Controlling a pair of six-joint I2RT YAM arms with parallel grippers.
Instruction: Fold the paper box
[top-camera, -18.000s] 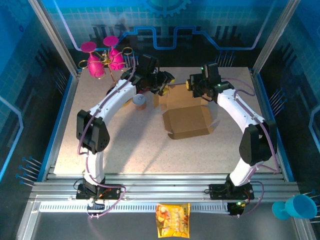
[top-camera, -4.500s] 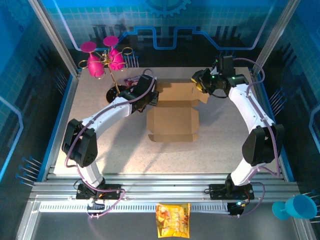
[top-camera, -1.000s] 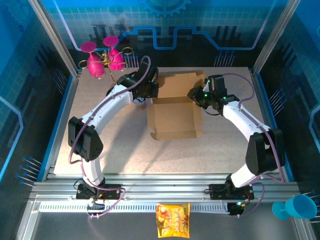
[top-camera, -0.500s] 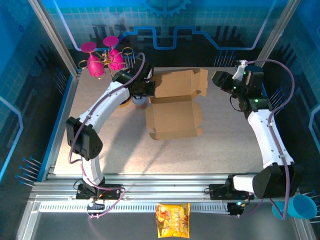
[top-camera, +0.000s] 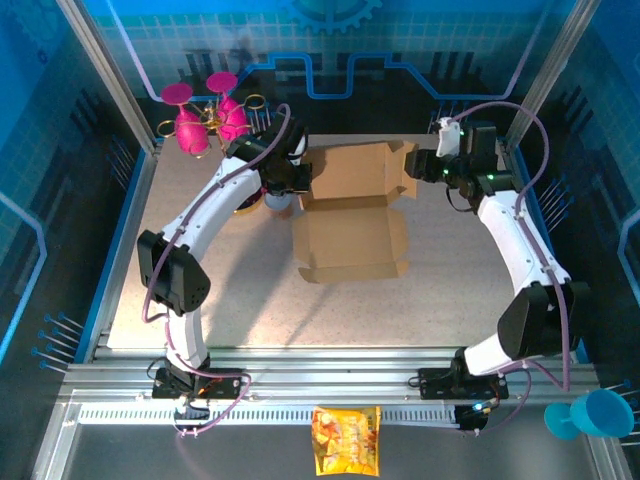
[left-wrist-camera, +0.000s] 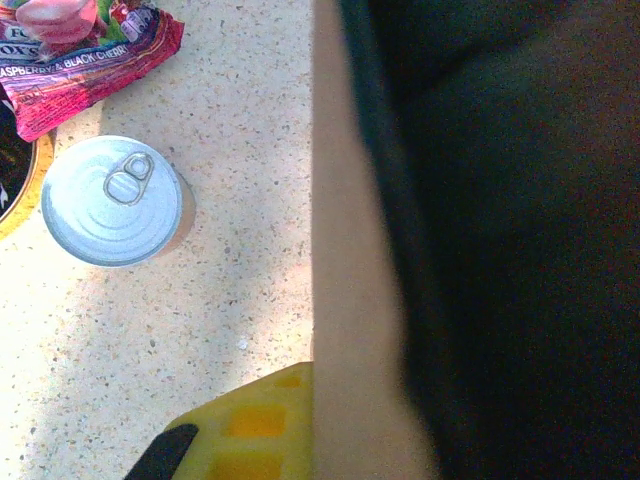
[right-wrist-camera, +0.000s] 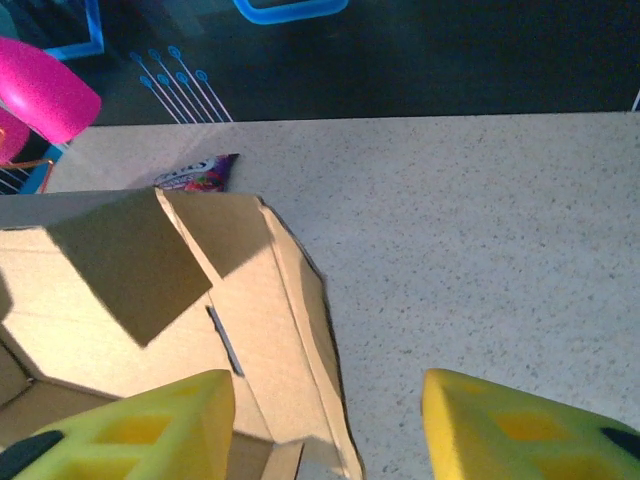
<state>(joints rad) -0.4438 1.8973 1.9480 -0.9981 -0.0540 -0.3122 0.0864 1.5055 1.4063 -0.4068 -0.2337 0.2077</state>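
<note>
The paper box (top-camera: 350, 235) now lies further left than eighteen seconds ago, squared up, with its rear panel raised. The right gripper (top-camera: 420, 168), pressed against the box's right wall a second ago, has pulled away. It now sits just beside the raised panel's right flap, jaws apart.

The right gripper (right-wrist-camera: 328, 405) sits at 6 o'clock, its yellow fingers (right-wrist-camera: 130, 430) standing apart. The paper box (right-wrist-camera: 150, 290) lies at 8 to 9 o'clock with flaps raised, its right edge running down between the fingers. Speckled table (right-wrist-camera: 480, 230) at 3 o'clock. Pink glass (right-wrist-camera: 45, 100) at 10 o'clock. Purple packet (right-wrist-camera: 197, 172) at 11 o'clock, just beyond the box's far edge.
</note>
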